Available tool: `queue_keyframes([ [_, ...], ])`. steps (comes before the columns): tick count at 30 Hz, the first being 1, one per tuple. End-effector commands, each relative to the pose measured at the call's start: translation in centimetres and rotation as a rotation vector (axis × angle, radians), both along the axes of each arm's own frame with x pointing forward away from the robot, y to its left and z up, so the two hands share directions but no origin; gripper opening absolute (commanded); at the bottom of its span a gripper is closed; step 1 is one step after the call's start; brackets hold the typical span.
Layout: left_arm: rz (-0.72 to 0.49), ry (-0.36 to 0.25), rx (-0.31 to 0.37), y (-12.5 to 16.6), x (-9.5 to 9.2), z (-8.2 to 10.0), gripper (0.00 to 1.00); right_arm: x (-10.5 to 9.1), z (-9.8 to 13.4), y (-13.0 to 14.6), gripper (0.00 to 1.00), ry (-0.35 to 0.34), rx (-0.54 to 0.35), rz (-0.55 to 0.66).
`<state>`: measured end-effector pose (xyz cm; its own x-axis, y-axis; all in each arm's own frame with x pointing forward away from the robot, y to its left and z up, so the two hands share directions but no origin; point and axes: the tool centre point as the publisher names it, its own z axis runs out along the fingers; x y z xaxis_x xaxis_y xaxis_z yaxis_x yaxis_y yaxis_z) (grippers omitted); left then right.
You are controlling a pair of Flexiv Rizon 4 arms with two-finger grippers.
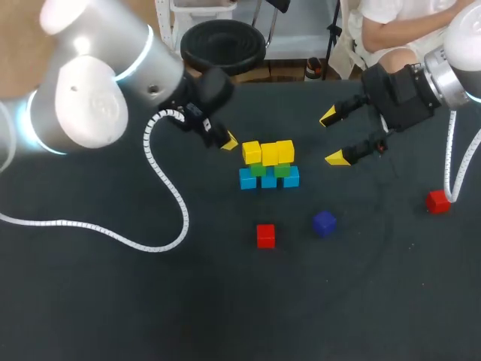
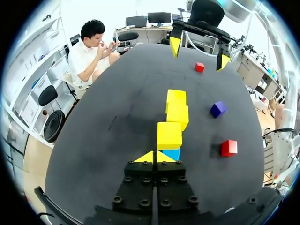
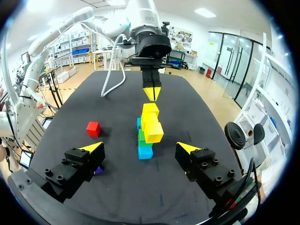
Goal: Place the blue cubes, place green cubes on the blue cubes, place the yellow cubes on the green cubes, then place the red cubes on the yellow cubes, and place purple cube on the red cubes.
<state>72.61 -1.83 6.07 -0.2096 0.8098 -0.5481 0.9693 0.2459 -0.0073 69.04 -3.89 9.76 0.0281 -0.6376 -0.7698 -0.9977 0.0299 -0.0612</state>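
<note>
I logged the stack (image 1: 268, 167) done through yellow; red cube (image 1: 265, 235) and purple cube (image 1: 324, 223) lay loose near it, second red (image 1: 437, 201) well right of it; left gripper (image 1: 229, 141), jaws together, beside it; right gripper (image 1: 334, 137) jaws apart.

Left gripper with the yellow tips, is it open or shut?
Shut. The left gripper has its two yellow tips pressed together with nothing between them. The nearest yellow cube sits just ahead of it.

- The cube stack (image 1: 268, 162) stands mid-table: the top row (image 1: 269, 153) on the middle row (image 1: 282, 171), which is on the bottom row (image 1: 268, 180).
- The front cube (image 1: 265, 235) lies before the stack.
- The second loose cube (image 1: 324, 223) lies to its right.
- The third loose cube (image 1: 437, 201) lies far right, well apart.
</note>
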Motion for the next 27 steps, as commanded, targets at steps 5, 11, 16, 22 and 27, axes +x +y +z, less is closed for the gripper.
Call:
queue_keyframes([
  [5, -0.021, 0.012, 0.012, -1.0, -0.4, 0.0, 0.00, 0.0, 0.0, 0.0, 1.00, -0.002, 0.002, 0.000],
  [11, -0.033, 0.015, 0.012, -1.5, -0.5, 0.0, 0.00, 0.0, 0.0, 0.0, 1.00, -0.002, 0.002, 0.000],
  [16, -0.038, 0.015, 0.014, -1.5, -0.4, 0.1, 0.00, 0.0, 0.0, 0.0, 1.00, -0.002, 0.002, 0.000],
  [22, -0.033, 0.011, 0.016, -1.2, -0.3, 0.3, 0.00, 0.0, 0.0, 0.0, 1.00, -0.002, 0.002, 0.000],
  [27, -0.009, -0.001, 0.014, -0.5, -0.4, 0.7, 0.00, 0.0, 0.0, 0.0, 1.00, -0.002, 0.002, 0.000],
])
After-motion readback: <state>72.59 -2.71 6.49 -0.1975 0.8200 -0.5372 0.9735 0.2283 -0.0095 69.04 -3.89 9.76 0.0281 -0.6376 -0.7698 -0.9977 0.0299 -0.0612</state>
